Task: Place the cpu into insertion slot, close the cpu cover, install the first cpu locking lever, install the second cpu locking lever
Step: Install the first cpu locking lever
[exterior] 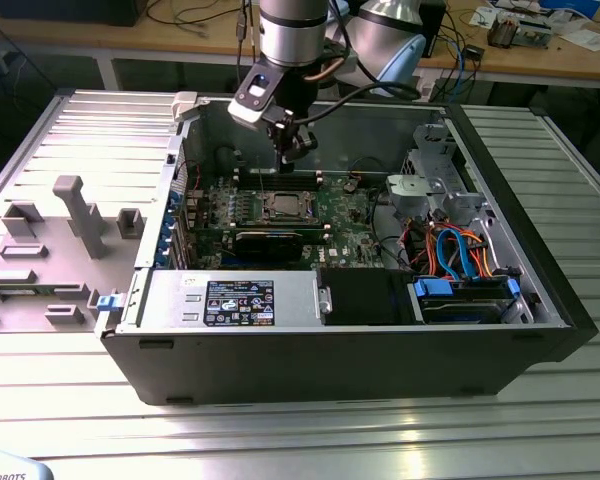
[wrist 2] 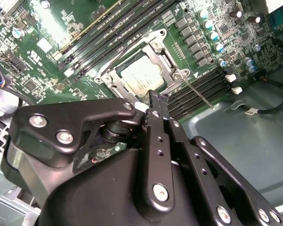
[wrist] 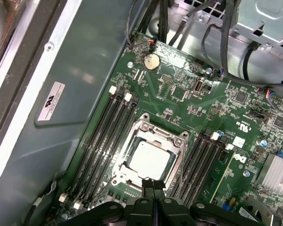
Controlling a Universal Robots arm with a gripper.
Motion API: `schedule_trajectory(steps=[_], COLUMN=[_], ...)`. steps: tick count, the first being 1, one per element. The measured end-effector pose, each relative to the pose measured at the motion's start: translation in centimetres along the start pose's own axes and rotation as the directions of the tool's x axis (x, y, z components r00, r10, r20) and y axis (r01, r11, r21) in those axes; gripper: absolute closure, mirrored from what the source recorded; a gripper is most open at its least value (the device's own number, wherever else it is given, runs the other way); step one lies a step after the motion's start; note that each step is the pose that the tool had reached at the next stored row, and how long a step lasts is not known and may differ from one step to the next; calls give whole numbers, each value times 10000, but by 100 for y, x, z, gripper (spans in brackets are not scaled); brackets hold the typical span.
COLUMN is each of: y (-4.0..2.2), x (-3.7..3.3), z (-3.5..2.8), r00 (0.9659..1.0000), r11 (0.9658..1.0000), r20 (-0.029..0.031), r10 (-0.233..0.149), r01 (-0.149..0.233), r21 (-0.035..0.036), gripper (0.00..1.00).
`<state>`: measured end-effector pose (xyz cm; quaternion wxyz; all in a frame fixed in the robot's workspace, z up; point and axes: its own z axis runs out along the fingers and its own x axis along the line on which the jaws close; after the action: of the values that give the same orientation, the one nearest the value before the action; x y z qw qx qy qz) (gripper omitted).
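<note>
hand (wrist: 153, 182): closed, nothing is gripped, held just over the cpu cover (wrist: 177, 161) | cpu (wrist: 150, 159): is seated in the insertion slot (wrist: 127, 160), mid green board (wrist: 179, 101) | cover: is laid flat around it

Exterior view looks down from afar; both wrist views sit close, sharing the cpu (wrist 2: 142, 77) (wrist: 150, 159).

no wording can be made out: a dark label (exterior: 238, 301) on the power supply (exterior: 170, 298), lower centre; a white sticker (wrist: 51, 100) on the case wall (wrist: 87, 66).
</note>
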<state>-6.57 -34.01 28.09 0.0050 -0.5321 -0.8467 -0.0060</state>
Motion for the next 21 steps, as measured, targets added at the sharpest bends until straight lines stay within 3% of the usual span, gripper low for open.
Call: schedule_trajectory(steps=[21], y=[-7], x=[4], z=[1], r00=[9938], r11=[9938], r20=[-7], r10=[-1107], r01=[1107], r21=[15], gripper=[89])
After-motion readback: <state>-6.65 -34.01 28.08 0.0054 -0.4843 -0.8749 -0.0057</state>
